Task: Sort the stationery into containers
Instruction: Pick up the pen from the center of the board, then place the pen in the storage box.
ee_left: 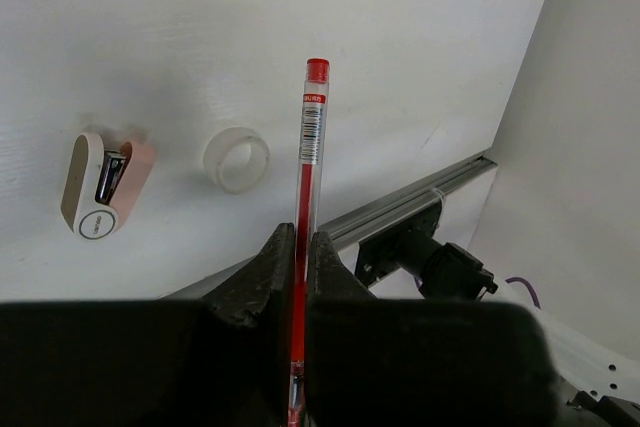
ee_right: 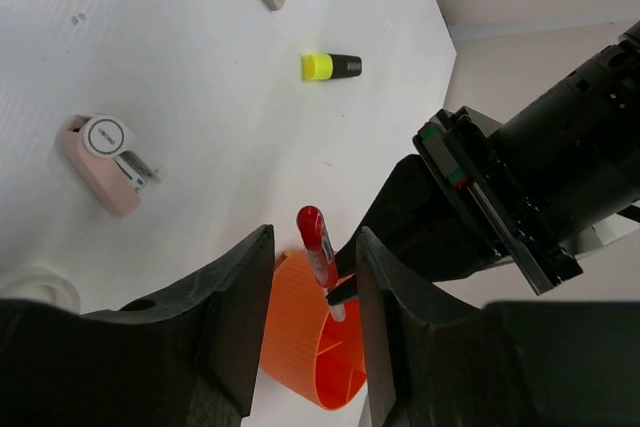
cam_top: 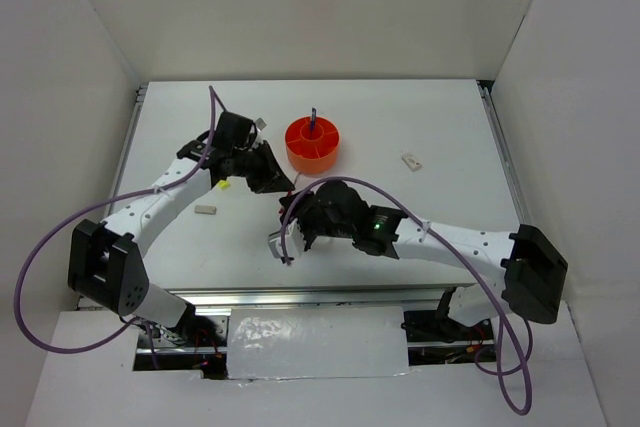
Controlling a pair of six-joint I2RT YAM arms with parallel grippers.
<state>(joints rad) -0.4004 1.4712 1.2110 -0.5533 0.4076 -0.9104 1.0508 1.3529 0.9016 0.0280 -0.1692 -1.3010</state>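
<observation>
Your left gripper [ee_left: 297, 247] pinching the thin red pen [ee_left: 308, 147], tape ring [ee_left: 236, 158] at its 9 o'clock in that wrist view, right wrist view, unlike the left, shows the pen end by the orange organizer [ee_right: 300, 347], your right gripper [ee_right: 313, 239] spread, empty.

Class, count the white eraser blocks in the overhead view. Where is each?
2. One eraser block lies beside the left arm; another lies right of the orange organizer. Arms may hide more.
</observation>
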